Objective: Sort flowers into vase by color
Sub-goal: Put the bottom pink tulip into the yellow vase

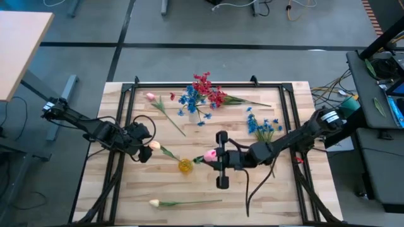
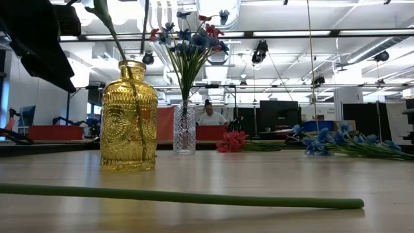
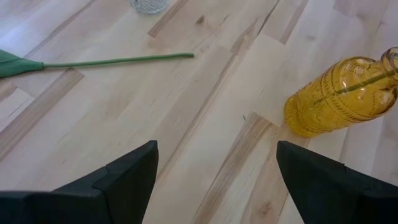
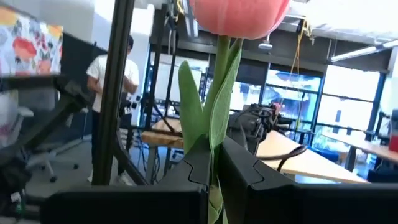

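Note:
My right gripper (image 1: 216, 156) is shut on a pink tulip (image 4: 239, 15), held in the air just right of the yellow vase (image 1: 185, 166). A peach tulip (image 1: 153, 145) stands with its stem in that vase and leans left. My left gripper (image 3: 214, 180) hangs open to the vase's left, with nothing between its fingers. A clear vase (image 2: 184, 129) at the back holds blue and red flowers (image 2: 191, 39). Lying on the table are a pink tulip (image 1: 150, 96), red flowers (image 1: 218, 98), blue flowers (image 1: 262, 126) and a cream tulip (image 1: 154, 203). My right gripper pinches the tulip's green stem (image 4: 216, 146), together with a leaf, between its two fingers a little below the bud. The fingers come from the table's right and slant upward. The bud stands above the fingertips, clear of the table; the gripper hides the lower stem.
A black frame (image 1: 208, 84) runs around the work area. The cream tulip's long stem (image 2: 181, 195) lies across the near part of the table. Bare wood lies between the vases and at the near right.

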### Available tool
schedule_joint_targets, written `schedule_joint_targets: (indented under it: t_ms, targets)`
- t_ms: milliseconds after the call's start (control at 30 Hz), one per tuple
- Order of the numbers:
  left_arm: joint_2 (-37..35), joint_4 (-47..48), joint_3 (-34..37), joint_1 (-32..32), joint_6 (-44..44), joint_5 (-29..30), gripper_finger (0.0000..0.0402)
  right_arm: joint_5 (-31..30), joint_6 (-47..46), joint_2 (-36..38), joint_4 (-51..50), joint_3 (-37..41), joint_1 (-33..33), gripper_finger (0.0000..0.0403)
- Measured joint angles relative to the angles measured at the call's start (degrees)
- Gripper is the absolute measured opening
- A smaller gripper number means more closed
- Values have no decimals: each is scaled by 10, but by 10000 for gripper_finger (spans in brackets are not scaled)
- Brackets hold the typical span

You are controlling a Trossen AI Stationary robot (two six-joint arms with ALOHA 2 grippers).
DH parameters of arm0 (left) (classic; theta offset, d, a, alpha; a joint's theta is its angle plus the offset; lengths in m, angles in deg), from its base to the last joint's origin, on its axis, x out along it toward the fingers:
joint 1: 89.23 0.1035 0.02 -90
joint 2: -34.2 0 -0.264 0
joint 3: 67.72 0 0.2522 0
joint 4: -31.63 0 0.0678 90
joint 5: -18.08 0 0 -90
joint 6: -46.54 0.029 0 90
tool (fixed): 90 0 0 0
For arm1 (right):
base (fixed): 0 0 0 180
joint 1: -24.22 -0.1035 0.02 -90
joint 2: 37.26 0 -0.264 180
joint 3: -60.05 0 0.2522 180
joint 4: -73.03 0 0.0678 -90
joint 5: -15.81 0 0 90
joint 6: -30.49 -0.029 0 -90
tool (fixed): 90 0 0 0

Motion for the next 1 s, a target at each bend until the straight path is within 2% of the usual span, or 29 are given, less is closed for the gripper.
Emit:
schedule_joint_targets:
  t_ms: [367,1000]
  targets:
    - [0,0,0,0,2,0,310,-9,-40,-3,-19,1,4,13]
    - [0,0,0,0,4,0,310,-9,-37,-5,-30,4,13,13]
